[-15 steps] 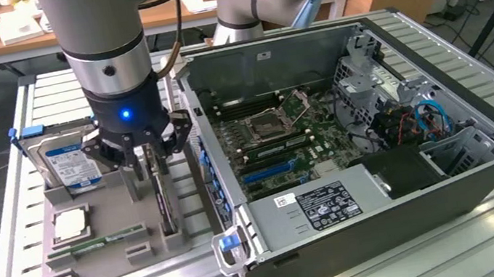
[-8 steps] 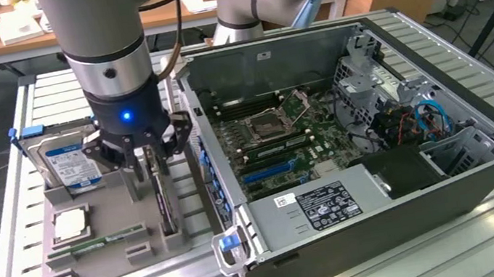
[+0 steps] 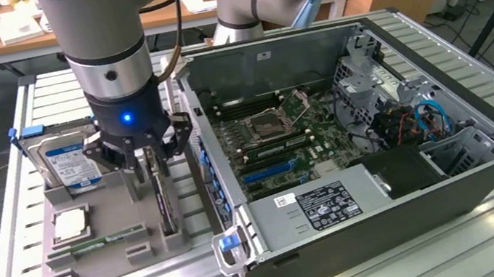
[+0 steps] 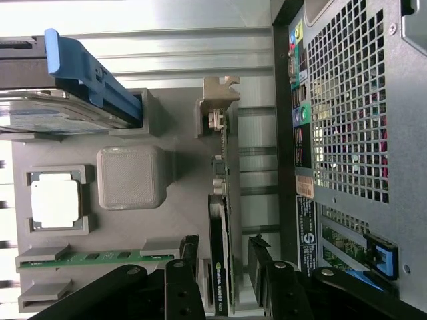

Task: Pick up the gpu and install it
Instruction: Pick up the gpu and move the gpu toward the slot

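Gripper (image 3: 156,175) low over grey holder (image 3: 118,257), jaws spread wide, one finger (image 4: 190,257) each side of gpu (image 4: 217,227), gaps visible, not clamped. Gpu stands on edge in holder slot, just beside open computer case (image 3: 488,176). Hard drive (image 3: 69,165) upright at holder's far end.

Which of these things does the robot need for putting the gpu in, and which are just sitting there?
For the job: gpu, on edge in the grey tray; gripper, jaws open either side of it; open computer case.
Just lying about: hard drive; processor chip; memory stick.
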Action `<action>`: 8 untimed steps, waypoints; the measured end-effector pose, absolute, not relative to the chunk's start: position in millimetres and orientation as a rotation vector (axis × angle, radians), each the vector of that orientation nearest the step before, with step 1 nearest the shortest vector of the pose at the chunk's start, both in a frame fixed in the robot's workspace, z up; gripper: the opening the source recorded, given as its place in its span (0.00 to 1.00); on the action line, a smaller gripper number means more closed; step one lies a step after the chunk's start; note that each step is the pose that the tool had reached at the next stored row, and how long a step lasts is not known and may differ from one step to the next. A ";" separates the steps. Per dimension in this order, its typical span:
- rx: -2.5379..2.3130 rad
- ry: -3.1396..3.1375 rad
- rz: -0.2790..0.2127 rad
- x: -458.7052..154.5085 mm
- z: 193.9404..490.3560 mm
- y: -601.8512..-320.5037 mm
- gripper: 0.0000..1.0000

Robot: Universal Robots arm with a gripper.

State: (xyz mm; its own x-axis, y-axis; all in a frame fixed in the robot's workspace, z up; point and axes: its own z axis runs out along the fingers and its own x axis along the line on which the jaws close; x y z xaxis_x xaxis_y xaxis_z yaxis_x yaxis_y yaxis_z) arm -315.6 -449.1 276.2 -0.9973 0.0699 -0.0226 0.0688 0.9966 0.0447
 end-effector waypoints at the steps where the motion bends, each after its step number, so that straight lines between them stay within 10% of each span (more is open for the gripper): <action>1: 0.108 3.115 0.069 -315.6 275.7 -449.1 0.43; 8: 0.108 3.115 0.069 -315.6 269.6 -449.1 0.43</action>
State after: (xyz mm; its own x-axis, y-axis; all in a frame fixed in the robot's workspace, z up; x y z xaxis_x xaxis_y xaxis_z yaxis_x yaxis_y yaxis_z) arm -315.6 -449.1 269.6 -0.9973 0.0699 -0.0226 0.0688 0.9966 0.0448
